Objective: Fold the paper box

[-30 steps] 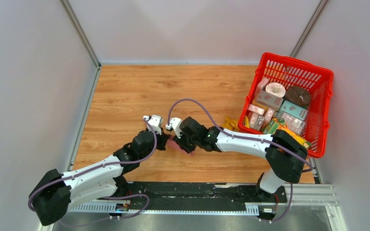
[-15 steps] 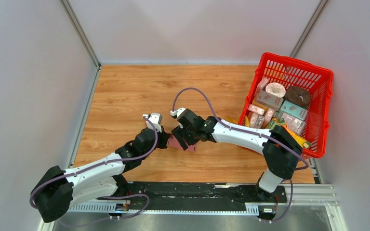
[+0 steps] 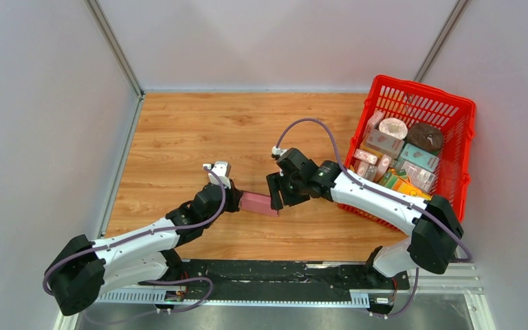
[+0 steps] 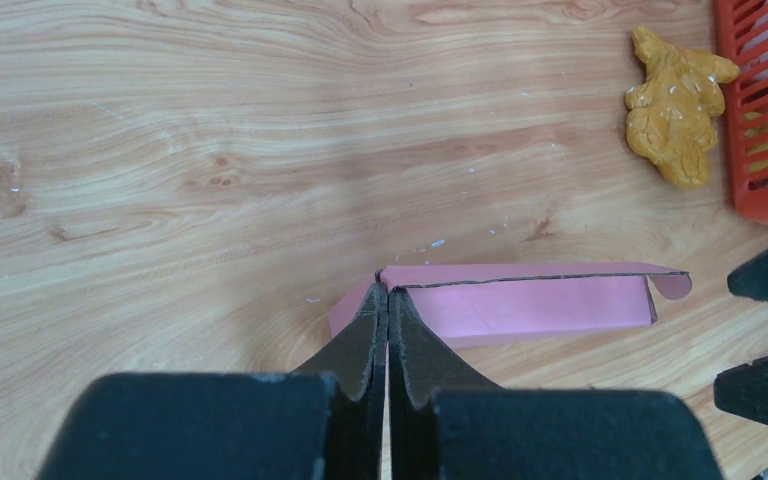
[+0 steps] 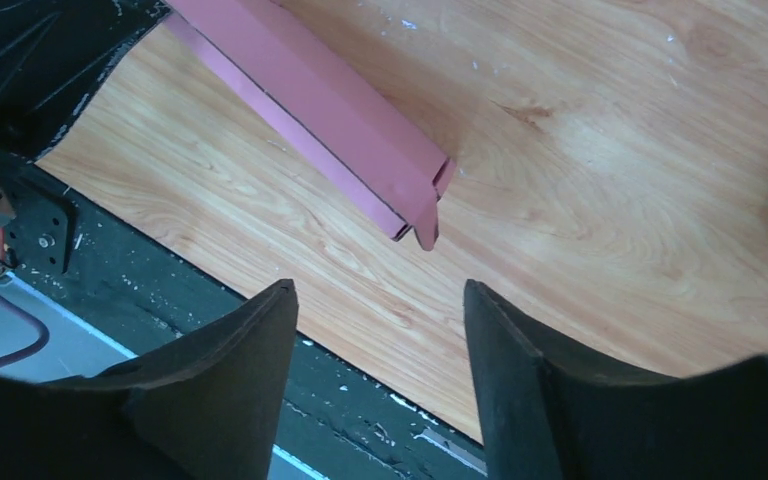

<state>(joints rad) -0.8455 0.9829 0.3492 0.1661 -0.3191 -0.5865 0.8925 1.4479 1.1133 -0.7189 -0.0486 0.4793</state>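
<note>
The paper box is a plain pink folded block near the table's front middle. In the left wrist view the box lies lengthwise with a small flap sticking out at its right end. My left gripper is shut on the box's left end, pinching a thin edge; it also shows in the top view. My right gripper is open and empty, just off the box's right end. In the right wrist view the box lies beyond the spread fingers of the right gripper, apart from them.
A red mesh basket with several printed cartons stands at the right. A yellow toy lies on the wood beside the basket. The black rail runs along the table's front edge.
My right gripper has let go of the box, opened and pulled back to the right. The left gripper keeps its hold; the box now shows uncovered.
</note>
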